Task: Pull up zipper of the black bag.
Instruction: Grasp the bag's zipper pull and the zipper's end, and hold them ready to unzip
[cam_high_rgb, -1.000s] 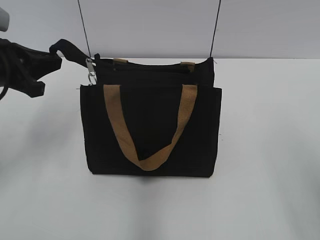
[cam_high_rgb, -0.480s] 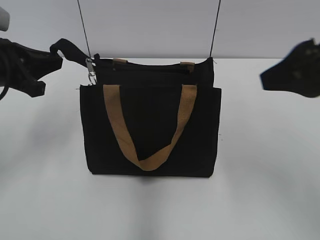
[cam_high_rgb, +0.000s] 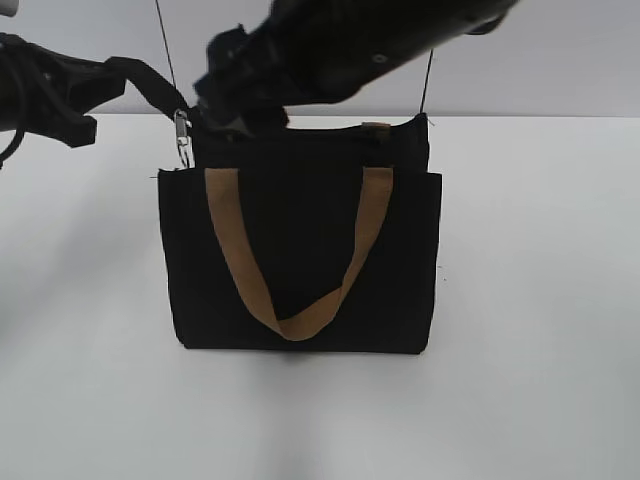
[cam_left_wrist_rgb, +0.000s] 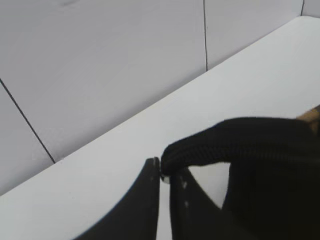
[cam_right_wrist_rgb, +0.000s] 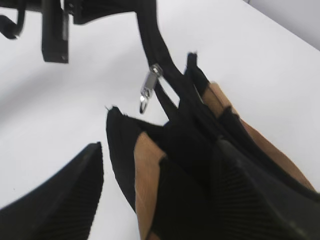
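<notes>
The black bag (cam_high_rgb: 300, 250) stands upright mid-table, a tan handle (cam_high_rgb: 240, 260) hanging down its front. The zipper track (cam_high_rgb: 330, 135) runs along its top edge. My left gripper (cam_high_rgb: 100, 80) is shut on the black strap end (cam_left_wrist_rgb: 200, 150) at the bag's top left corner and holds it taut to the left (cam_left_wrist_rgb: 162, 172). My right gripper (cam_high_rgb: 232, 108) reaches across over the bag's top left. It is open and empty, its fingers apart above the corner and handle (cam_right_wrist_rgb: 157, 150). The bag's top also shows in the right wrist view (cam_right_wrist_rgb: 195, 120).
A silver zipper pull (cam_high_rgb: 183, 135) hangs from the strap beside the bag's left corner, and also shows in the right wrist view (cam_right_wrist_rgb: 148, 92). Two thin black cords (cam_high_rgb: 165, 55) run up the back wall. The white table (cam_high_rgb: 540, 350) spreads round the bag.
My right arm swept in from the right edge and now crosses above the bag to its top left. The left gripper pulled the strap slightly up.
</notes>
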